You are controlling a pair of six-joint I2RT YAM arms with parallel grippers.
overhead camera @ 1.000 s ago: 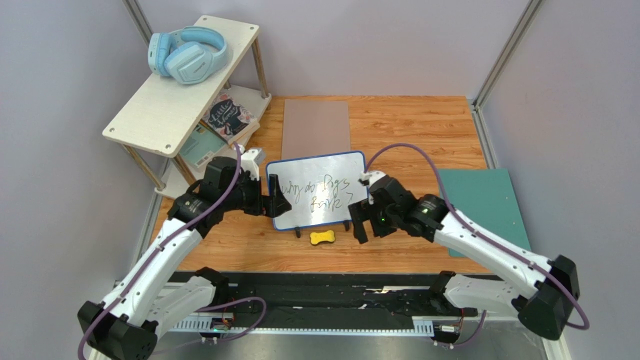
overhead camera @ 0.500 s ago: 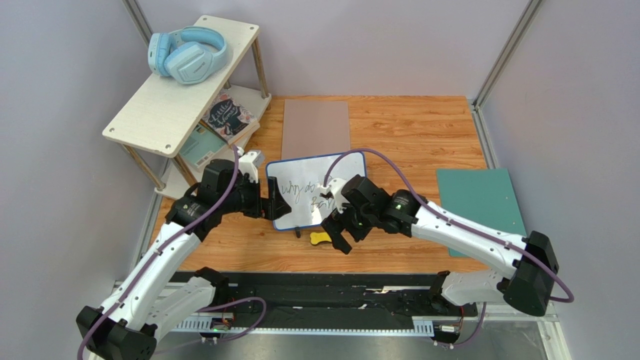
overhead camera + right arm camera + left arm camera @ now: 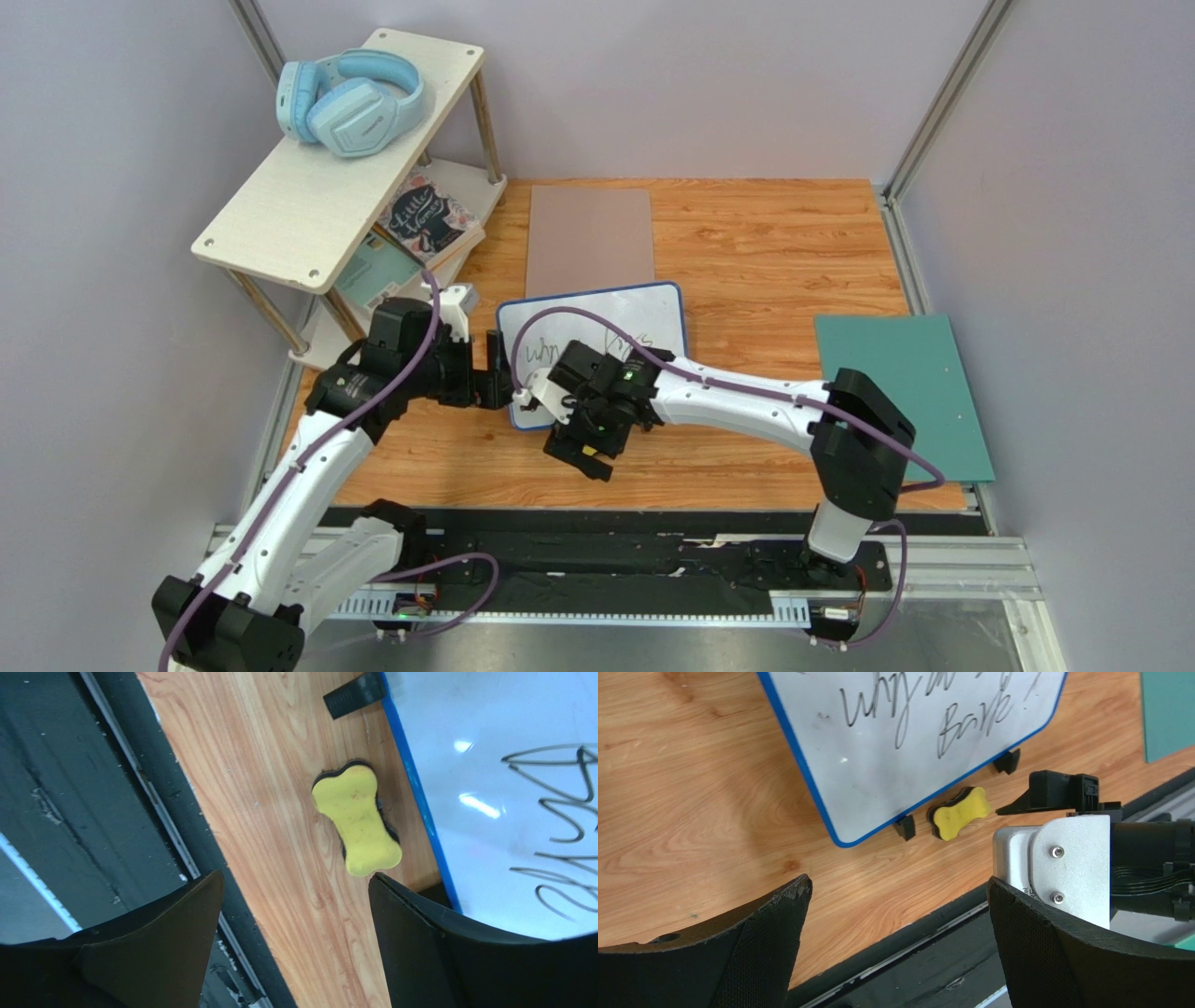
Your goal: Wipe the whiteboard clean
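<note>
The whiteboard [image 3: 617,319] stands on small black feet on the wooden table, with black handwriting on it. It also shows in the left wrist view [image 3: 913,735] and the right wrist view [image 3: 505,798]. A yellow bone-shaped eraser [image 3: 356,820] lies on the wood against the board's near blue rim, and shows in the left wrist view too [image 3: 959,812]. My right gripper [image 3: 578,445] hovers over it, open and empty [image 3: 296,878], and hides it in the top view. My left gripper [image 3: 498,385] is by the board's left edge, open and empty [image 3: 898,889].
A tilted wooden shelf [image 3: 281,210] with blue headphones [image 3: 351,105] and books [image 3: 421,217] stands at the back left. A grey-brown mat [image 3: 589,238] lies behind the board and a green mat [image 3: 898,392] to the right. A black rail [image 3: 603,546] runs along the near edge.
My right arm has swung left along the front of the board and now covers the eraser in the top view. My left gripper has drawn slightly left, off the board's edge.
</note>
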